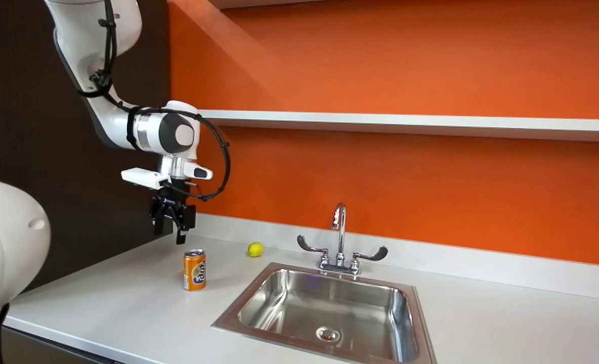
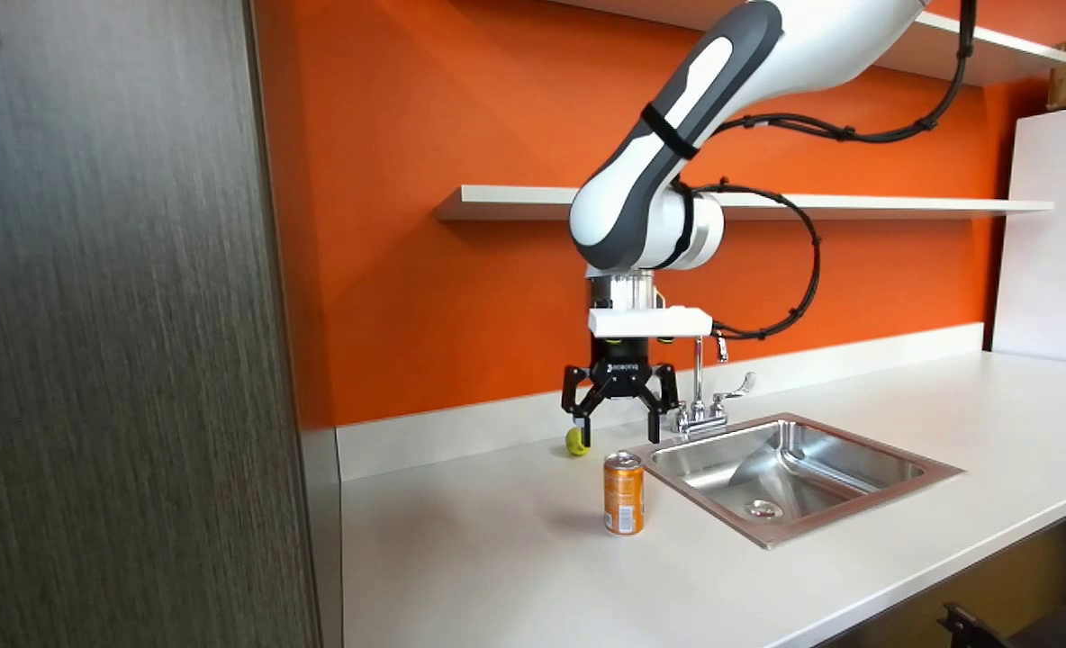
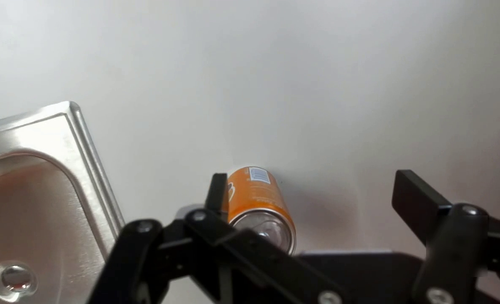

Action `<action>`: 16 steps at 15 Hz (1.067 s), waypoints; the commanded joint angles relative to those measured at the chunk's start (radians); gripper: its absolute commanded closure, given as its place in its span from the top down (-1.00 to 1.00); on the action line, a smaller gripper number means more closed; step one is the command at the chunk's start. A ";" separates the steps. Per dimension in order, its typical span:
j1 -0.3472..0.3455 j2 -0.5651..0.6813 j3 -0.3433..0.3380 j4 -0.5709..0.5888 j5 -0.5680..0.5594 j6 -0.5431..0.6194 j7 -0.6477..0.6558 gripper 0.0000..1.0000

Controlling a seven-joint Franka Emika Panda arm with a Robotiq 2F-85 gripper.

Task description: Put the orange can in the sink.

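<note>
In an exterior view, the can (image 1: 195,273) stands on the counter (image 1: 122,303), below and clear of the spread gripper (image 1: 170,234). In an exterior view, the can is near the sink (image 2: 808,477). In the wrist view, it shows between the fingers (image 3: 419,200), nearer one.

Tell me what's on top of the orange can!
The orange can has a silvery metal lid. The open end effector hangs higher, not touching. In the wrist view, it hides part of the lid.
</note>
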 commanded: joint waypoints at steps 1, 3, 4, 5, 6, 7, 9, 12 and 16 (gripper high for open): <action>-0.004 0.062 -0.014 0.035 -0.017 0.037 0.030 1.00; -0.003 0.088 -0.025 0.047 -0.018 0.054 0.031 1.00; -0.002 0.099 -0.029 0.053 -0.011 0.059 0.024 1.00; -0.001 0.108 -0.034 0.059 -0.017 0.063 0.037 1.00; -0.001 0.119 -0.037 0.068 -0.011 0.063 0.027 1.00; -0.001 0.131 -0.043 0.076 -0.016 0.063 0.031 1.00; 0.000 0.155 -0.052 0.096 -0.020 0.061 0.036 1.00; 0.002 0.188 -0.064 0.123 -0.023 0.058 0.040 1.00; 0.003 0.229 -0.077 0.155 -0.019 0.055 0.039 1.00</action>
